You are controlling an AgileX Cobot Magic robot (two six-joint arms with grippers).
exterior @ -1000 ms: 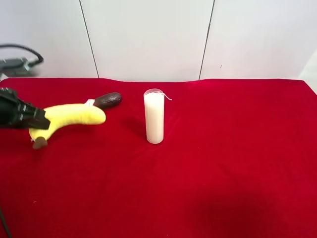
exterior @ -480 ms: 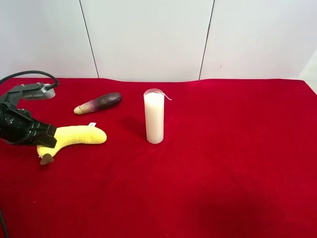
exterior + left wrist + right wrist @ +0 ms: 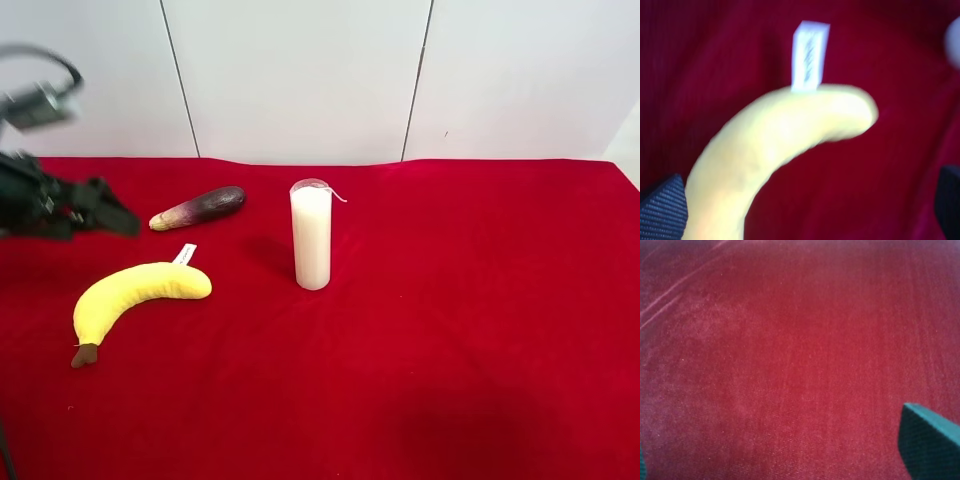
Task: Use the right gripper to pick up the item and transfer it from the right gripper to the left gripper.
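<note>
Lying flat on the red surface (image 3: 450, 330) toward the exterior high view's left is the plush banana (image 3: 135, 295), released and touched by no claw. Its curve is bowed upward in that view, with the brown stem tip (image 3: 84, 355) at the lower left end and the white fabric tag (image 3: 184, 254) standing off the rounded end nearest the candle. An eggplant (image 3: 199, 208) is seen behind the banana, apart from it, and the white candle (image 3: 311, 236) stands upright well to the side of both.

The left claw (image 3: 100, 213) is seen blurred at the exterior high view's left edge, above the surface and behind the banana, with a cable looping over its arm. In the left wrist view the banana (image 3: 775, 150) is seen below and between two ridged black fingertips (image 3: 662, 210) set at opposite sides of the frame, so this claw is spread wide and nothing is pinched.

The right claw (image 3: 795, 460) is seen only in its own wrist view: one dark fingertip (image 3: 930, 442) shows at one corner and a sliver of the other at the opposite edge, spread apart over bare red cloth (image 3: 790, 355).
</note>
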